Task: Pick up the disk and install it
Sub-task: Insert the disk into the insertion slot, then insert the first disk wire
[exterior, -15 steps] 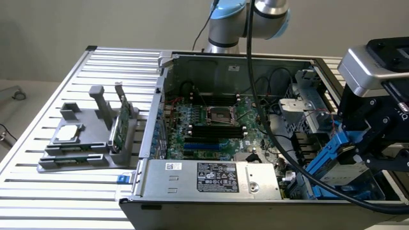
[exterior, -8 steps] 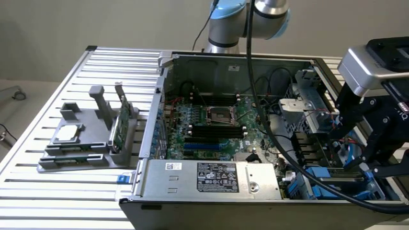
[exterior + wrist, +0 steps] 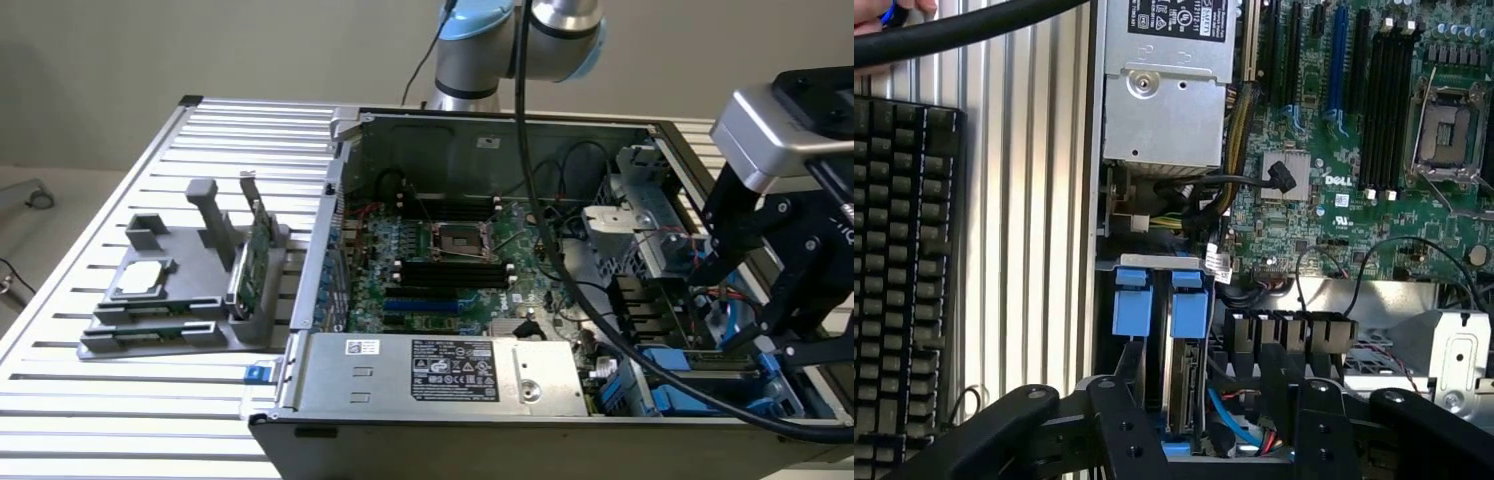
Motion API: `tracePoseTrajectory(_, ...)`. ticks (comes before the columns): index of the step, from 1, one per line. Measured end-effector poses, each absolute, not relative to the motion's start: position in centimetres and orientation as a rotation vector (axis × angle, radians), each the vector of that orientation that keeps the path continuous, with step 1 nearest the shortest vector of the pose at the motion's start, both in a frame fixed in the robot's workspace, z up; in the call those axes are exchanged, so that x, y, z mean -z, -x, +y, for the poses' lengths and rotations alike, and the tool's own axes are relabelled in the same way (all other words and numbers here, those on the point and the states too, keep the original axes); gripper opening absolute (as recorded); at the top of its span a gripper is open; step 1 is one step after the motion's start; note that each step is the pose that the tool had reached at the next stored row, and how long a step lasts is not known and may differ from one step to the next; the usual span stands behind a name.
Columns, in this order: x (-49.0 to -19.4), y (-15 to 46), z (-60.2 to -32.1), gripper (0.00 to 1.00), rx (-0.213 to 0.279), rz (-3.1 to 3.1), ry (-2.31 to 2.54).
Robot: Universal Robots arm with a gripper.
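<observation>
Two spare parts sit at the exterior view's left of your bench (image 3: 80,410): a small flat silver processor (image 3: 142,278) and a thin green card (image 3: 250,262), both carried by a grey stand (image 3: 187,335). Right of them lies the open computer case (image 3: 334,200), with its motherboard (image 3: 454,260) in the middle and the grey power supply (image 3: 441,370) along the near side. Further right, in the near right corner of the case, the disk (image 3: 1189,310) sits down in the drive bay. You see its blue rail end, just beside a second blue-railed carrier (image 3: 1131,302). Your tool (image 3: 742,312) hangs over that bay, spread wide, with the disk between its fingers and nothing gripped. Whether a finger touches the disk, you cannot tell.
</observation>
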State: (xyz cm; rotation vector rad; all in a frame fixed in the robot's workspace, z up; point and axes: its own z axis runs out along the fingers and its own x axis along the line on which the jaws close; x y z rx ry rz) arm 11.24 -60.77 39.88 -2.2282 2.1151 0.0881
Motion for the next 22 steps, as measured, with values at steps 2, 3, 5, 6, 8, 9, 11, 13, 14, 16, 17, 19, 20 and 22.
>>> tracePoseTrajectory(2,-39.89,-11.23,-60.78,0.58,-0.092,2.113,2.226)
tracePoseTrajectory(3,-39.89,-11.23,-60.78,0.58,-0.092,2.113,2.226)
tracePoseTrajectory(5,-39.89,-11.24,-60.78,0.58,-0.092,2.114,2.226)
tracePoseTrajectory(6,-39.89,-11.23,-60.78,0.58,-0.092,2.114,2.225)
tracePoseTrajectory(8,-39.89,-11.23,-60.79,0.58,-0.092,2.114,2.225)
tracePoseTrajectory(9,-39.89,-11.24,-60.79,0.58,-0.092,2.114,2.225)
tracePoseTrajectory(11,-39.89,-11.24,-60.79,0.58,-0.092,2.114,2.225)
tracePoseTrajectory(13,-39.89,-11.24,-60.79,0.58,-0.092,2.114,2.225)
tracePoseTrajectory(14,-39.89,-11.24,-60.79,0.58,-0.092,2.115,2.224)
tracePoseTrajectory(16,-39.89,-11.24,-60.79,0.56,-0.092,2.115,2.224)
tracePoseTrajectory(17,-39.89,-11.24,-60.79,0.56,-0.092,2.115,2.224)
tracePoseTrajectory(19,-39.89,-11.24,-60.79,0.44,-0.092,2.115,2.224)
tracePoseTrajectory(20,-39.89,-11.24,-60.79,0.44,-0.092,2.115,2.224)
tracePoseTrajectory(22,-39.89,-11.24,-60.79,0.32,-0.092,2.115,2.224)
